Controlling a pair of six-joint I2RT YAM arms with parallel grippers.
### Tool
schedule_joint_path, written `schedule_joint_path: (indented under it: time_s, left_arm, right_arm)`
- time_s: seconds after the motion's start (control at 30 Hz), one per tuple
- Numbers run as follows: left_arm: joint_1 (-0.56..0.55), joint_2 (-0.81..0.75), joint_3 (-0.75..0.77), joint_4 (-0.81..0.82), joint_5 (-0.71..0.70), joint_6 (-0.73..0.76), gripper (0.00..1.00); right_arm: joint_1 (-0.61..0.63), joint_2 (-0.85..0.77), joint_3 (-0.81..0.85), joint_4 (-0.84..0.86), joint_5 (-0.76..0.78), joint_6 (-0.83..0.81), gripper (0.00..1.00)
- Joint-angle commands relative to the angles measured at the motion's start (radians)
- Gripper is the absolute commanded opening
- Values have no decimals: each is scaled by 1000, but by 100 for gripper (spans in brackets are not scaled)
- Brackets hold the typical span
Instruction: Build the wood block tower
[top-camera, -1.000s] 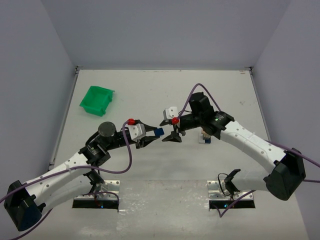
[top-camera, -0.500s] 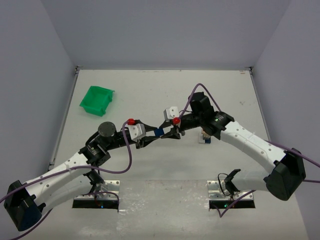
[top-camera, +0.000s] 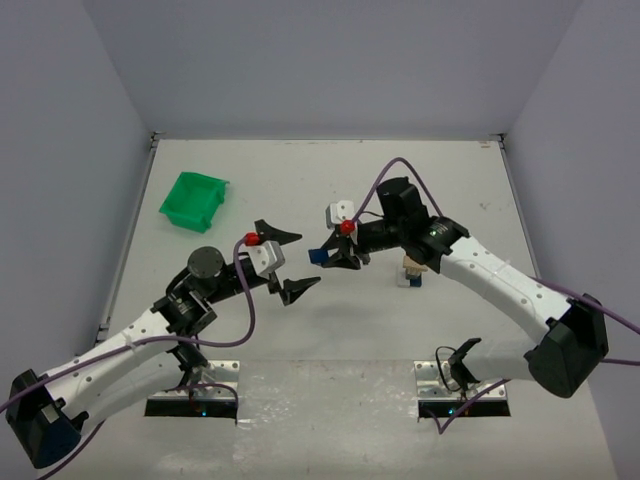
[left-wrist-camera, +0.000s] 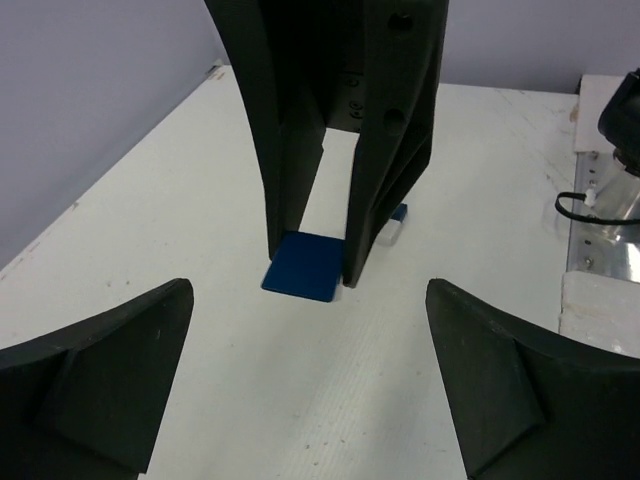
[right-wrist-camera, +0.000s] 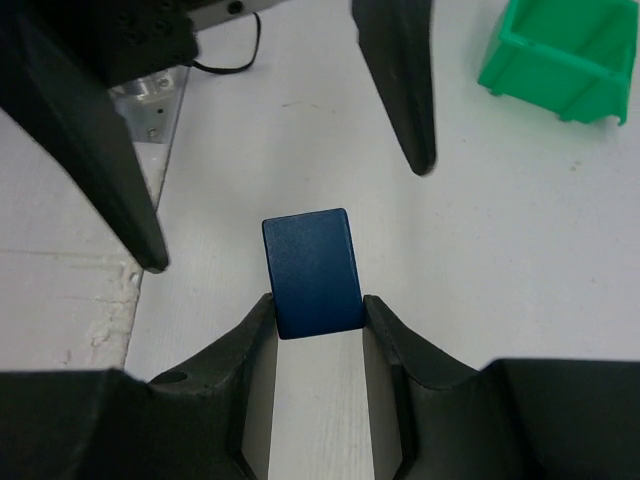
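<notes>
My right gripper (top-camera: 330, 261) (right-wrist-camera: 317, 305) is shut on a blue wood block (top-camera: 318, 256) (right-wrist-camera: 312, 270), pinching its near end so most of it sticks out past the fingertips, well above the table. My left gripper (top-camera: 291, 262) (left-wrist-camera: 308, 335) stands wide open facing it, its fingers (right-wrist-camera: 400, 90) spread to either side of the block and not touching it. In the left wrist view the blue block (left-wrist-camera: 302, 266) hangs between the right gripper's two dark fingers (left-wrist-camera: 390, 150). A small stack of tan and blue blocks (top-camera: 410, 272) stands on the table under the right arm.
A green plastic bin (top-camera: 193, 199) (right-wrist-camera: 565, 50) sits at the back left of the white table (top-camera: 300, 180). The arms' metal base plates (top-camera: 195, 398) (top-camera: 462, 400) lie at the near edge. Grey walls close in the table on three sides.
My left gripper held the blue block; my right gripper closed on it, then the left let go, opened wide and drew back left. The block now hangs in the right gripper.
</notes>
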Motion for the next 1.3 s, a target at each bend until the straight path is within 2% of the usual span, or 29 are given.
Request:
schedule_joint_path:
  time_s: [0.0,0.07,0.17,0.23,0.4,0.67,0.93,1.1,1.27]
  left_arm:
    - [6,-62,-7,72,-172,-106,100]
    - [6,-88,-10,81,-276,-150,100]
    - [7,-128,-8,92,-498,-296,100]
    - [6,-153,-11,91,-647,-383,100]
    - [6,-191,-30,80,-816,-439,100]
    - [6,-191,-44,100,-809,-430,100]
    - [6,-192,-55,108,-792,-418,100]
    - [6,-190,-68,131,-790,-417,100]
    - [7,-147,-69,153,-819,-445,100]
  right_arm:
    - [-13,116,143,-88,211,50,0]
    - [-14,195,195,-128,279,66,0]
    - [-15,346,291,-209,386,73,2]
    - [-15,429,318,-203,467,71,2]
    - [-15,566,322,-97,630,59,1]
    - [-15,714,340,-35,693,74,4]
    - [-13,744,294,62,714,84,6]
    - [-13,684,239,105,695,79,0]
    - [-21,497,210,63,614,-23,0]
